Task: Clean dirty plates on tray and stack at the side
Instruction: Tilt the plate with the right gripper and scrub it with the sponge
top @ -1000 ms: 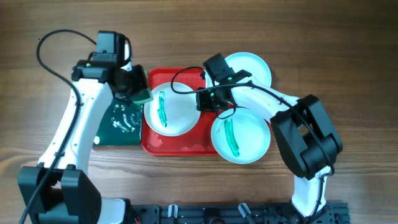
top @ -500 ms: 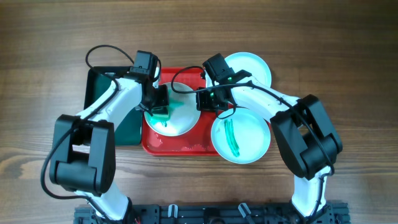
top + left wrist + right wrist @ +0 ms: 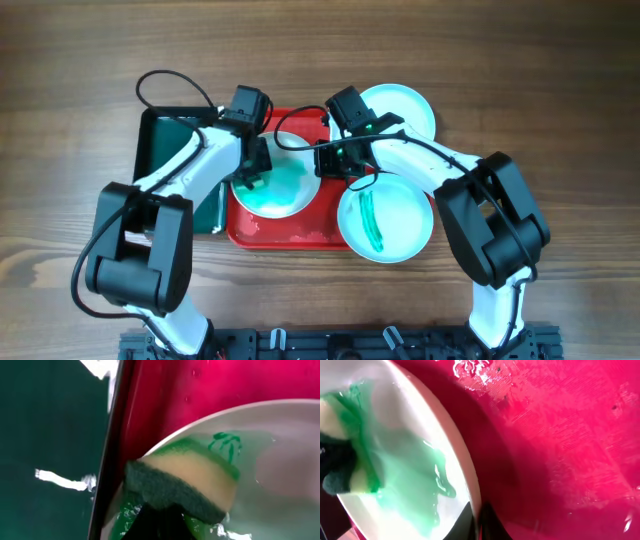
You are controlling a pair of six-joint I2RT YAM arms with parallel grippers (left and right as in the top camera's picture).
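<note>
Red tray (image 3: 300, 238): holds green-smeared white plate (image 3: 290, 195); left hand (image 3: 159, 519) clamps sponge (image 3: 185, 482) on it, right hand (image 3: 479, 522) pinches rim, fingertips largely cut off.

Fingers of the left gripper (image 3: 252, 172) almost wholly hidden behind the sponge (image 3: 182, 485) they clamp, tips of the right gripper (image 3: 479, 521) cropped at the bottom edge where they pinch the plate (image 3: 395, 465) rim, plate beyond them running out of frame, close-up blurred
</note>
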